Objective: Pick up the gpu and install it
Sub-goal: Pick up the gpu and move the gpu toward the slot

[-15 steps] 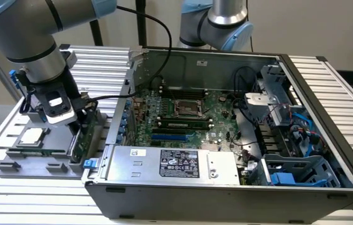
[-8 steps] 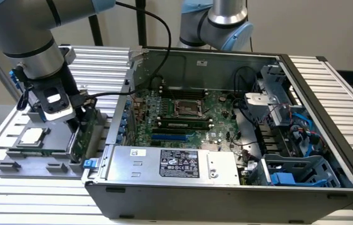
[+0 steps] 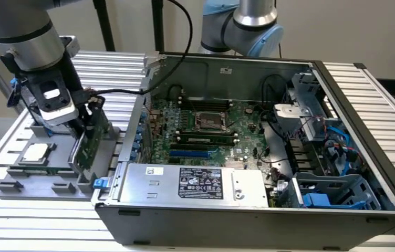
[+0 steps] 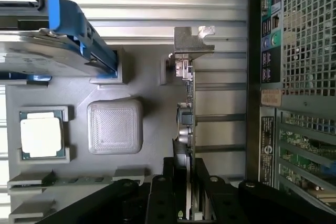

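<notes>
The gpu (image 3: 89, 137) stands on edge in a grey holder tray (image 3: 15, 186) at the exterior view's left, beside the open computer case (image 3: 365, 131). My gripper (image 3: 80, 122) reaches down from above and is shut on the card's upper edge. In the wrist view the gpu (image 4: 187, 114) is seen edge-on, with its silver bracket (image 4: 191, 43) at the far end. There my gripper (image 4: 188, 187) has a black finger pressed against each face of the card. Inside the case lies the green motherboard (image 3: 205, 123) with a blue slot (image 3: 194, 154).
The tray (image 4: 142, 72) also holds a processor chip (image 4: 42, 137) and a silver hard drive with blue rails (image 4: 58, 45). A power supply box (image 3: 190, 182) fills the case's near side, and blue drive bays (image 3: 331, 194) sit at its right. A second arm (image 3: 243, 23) stands behind the case.
</notes>
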Action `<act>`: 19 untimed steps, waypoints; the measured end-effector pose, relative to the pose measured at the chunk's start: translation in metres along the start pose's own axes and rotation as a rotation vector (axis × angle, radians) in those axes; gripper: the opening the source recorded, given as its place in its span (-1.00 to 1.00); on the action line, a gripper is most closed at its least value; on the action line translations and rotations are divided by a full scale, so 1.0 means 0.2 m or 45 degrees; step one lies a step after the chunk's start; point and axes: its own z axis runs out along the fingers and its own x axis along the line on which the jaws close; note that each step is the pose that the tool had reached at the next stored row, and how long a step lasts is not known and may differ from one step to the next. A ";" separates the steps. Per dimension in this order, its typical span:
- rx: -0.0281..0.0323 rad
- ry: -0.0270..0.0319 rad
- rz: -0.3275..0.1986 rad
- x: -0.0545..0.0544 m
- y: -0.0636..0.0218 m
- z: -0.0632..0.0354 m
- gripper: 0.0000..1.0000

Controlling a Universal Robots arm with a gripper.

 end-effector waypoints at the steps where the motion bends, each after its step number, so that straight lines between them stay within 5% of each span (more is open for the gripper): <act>1: 0.0000 0.0000 0.000 0.00 0.001 -0.022 -1.00; 19: -0.0003 0.0053 -0.006 -0.06 -0.007 -0.428 -1.00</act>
